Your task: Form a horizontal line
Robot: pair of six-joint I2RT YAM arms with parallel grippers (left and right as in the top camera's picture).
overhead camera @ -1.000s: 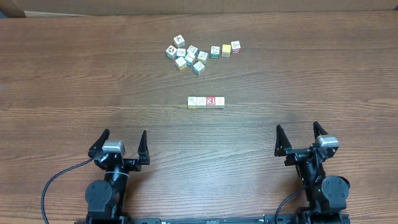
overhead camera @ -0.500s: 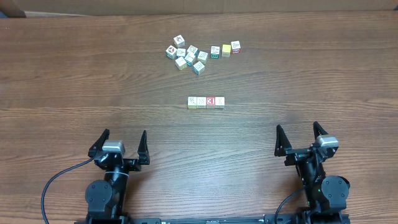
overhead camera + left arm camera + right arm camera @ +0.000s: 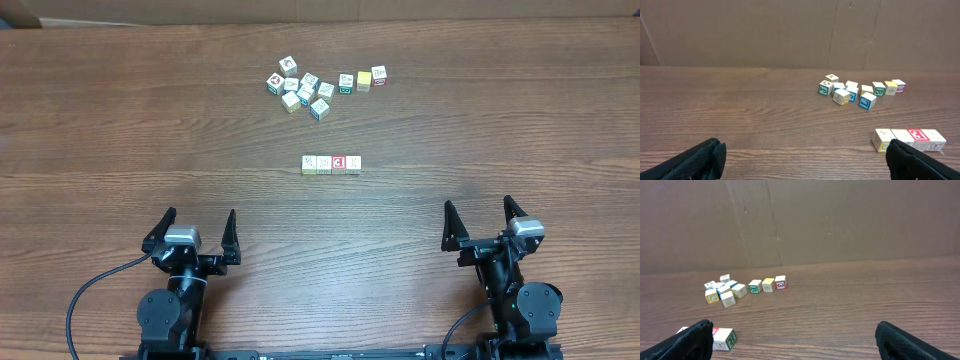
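Horizontal line [image 3: 331, 164]: yellow, cream, red, whitish

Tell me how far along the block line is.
Done: four cubes sit side by side in a straight horizontal line. In hand: nothing; the left end effector and right end effector stand open and empty, well short of the cubes. Left: possibly nothing, unless the loose cluster behind should join.
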